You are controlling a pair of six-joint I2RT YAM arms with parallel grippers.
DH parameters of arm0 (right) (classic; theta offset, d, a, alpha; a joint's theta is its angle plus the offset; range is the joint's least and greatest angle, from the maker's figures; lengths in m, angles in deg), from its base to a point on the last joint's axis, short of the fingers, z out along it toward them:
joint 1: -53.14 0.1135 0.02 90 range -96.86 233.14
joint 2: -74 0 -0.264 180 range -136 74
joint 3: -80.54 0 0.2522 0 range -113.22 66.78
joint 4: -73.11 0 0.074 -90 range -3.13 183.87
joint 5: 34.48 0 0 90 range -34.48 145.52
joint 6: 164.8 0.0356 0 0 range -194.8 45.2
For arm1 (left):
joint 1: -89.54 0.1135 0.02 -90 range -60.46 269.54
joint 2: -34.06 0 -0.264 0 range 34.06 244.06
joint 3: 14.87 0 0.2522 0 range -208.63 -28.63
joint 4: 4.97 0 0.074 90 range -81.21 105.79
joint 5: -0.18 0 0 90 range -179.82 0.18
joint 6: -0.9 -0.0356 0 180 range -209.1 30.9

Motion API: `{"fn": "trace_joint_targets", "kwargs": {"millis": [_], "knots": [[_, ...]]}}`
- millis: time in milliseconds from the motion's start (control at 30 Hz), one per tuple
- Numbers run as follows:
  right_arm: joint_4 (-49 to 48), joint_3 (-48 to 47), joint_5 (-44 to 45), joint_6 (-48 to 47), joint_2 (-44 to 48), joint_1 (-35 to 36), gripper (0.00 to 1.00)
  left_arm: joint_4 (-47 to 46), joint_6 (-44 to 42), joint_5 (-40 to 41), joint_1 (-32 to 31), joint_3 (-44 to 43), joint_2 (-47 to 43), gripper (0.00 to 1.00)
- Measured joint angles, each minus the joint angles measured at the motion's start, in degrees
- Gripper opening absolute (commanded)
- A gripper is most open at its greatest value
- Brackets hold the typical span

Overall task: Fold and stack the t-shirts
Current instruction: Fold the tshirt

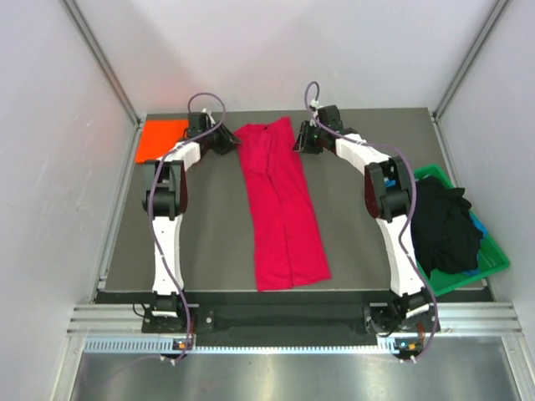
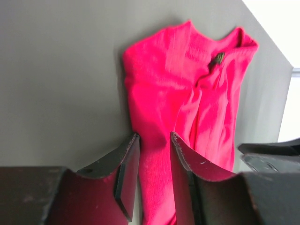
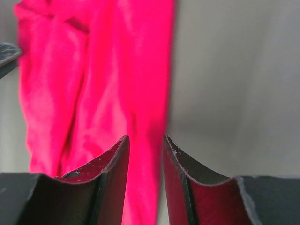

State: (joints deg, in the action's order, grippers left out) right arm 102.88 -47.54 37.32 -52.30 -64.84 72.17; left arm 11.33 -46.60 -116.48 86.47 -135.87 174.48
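Desk [image 1: 209, 242]: it's lying dark grey under both arms, carrying the red and orange cloth.
Crimson t-shirt [image 1: 280, 209]: it's stretching down the middle of the desk as a long folded strip, with its collar at the far end and its hem reaching towards the near edge.
Green bin [image 1: 495, 255]: it's sitting at the desk's right edge.
Black t-shirts [image 1: 443, 225]: they're heaping up crumpled in the bin.
Orange t-shirt [image 1: 160, 139]: it's lying flat at the far left corner.
Left claw [image 2: 154, 140]: it's hovering at the crimson shirt's left edge near the collar, fingers standing apart, red cloth showing through the gap.
Right claw [image 3: 146, 140]: it's hovering at the opposite edge, fingers standing apart too.
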Motion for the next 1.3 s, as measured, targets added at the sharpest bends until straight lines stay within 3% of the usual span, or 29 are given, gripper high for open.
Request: {"fn": "trace_joint_targets", "kwargs": {"millis": [100, 233, 400, 533, 633, 667, 900, 1067, 1200, 1300], "knots": [[-2.67, -0.94, -0.33, 2.29, -2.99, -1.2, 0.34, -0.46, 0.87, 0.35, -0.11, -3.3, 2.43, 0.33], [-6.1, -2.19, -0.76, 4.46, -4.59, -2.25, 0.33, -1.27, 1.99, 0.52, -0.35, -7.72, 5.81, 0.13], [-8.74, -3.56, -0.96, 7.48, -6.29, -2.45, 0.32, -2.58, 4.17, 0.11, -0.5, -13.7, 10.32, 0.0], [-11.74, -4.28, -1.42, 10.67, -7.85, -2.45, 0.29, -4.61, 6.12, 0.02, -0.85, -18.43, 13.92, 0.0], [-13.25, -5.2, -0.61, 12.33, -9.03, -2.45, 0.11, -6.36, 7.48, 0.02, -1.03, -20.74, 15.91, 0.0], [-13.42, -5.46, 0.22, 13.09, -9.38, -2.47, 0.0, -7.19, 7.87, 0.04, -1.09, -21.22, 16.5, 0.0], [-14.99, -5.46, 5.73, 17.73, -9.73, -3.13, 0.0, -9.84, 9.68, 1.22, -1.51, -22.62, 18.03, 0.0], [-17.33, -5.44, 7.21, 20.11, -9.94, -5.07, 0.22, -10.19, 10.49, 1.73, -1.64, -23.39, 18.56, 0.22], [-19.78, -4.9, 5.25, 20.72, -9.94, -7.02, 0.29, -10.82, 10.97, 0.55, -1.64, -22.53, 18.14, 0.29], [-20.52, -1.27, 3.28, 20.59, -8.39, -8.02, 0.33, -8.28, 8.55, 2.45, -1.66, -17.29, 13.44, 0.33]]}}
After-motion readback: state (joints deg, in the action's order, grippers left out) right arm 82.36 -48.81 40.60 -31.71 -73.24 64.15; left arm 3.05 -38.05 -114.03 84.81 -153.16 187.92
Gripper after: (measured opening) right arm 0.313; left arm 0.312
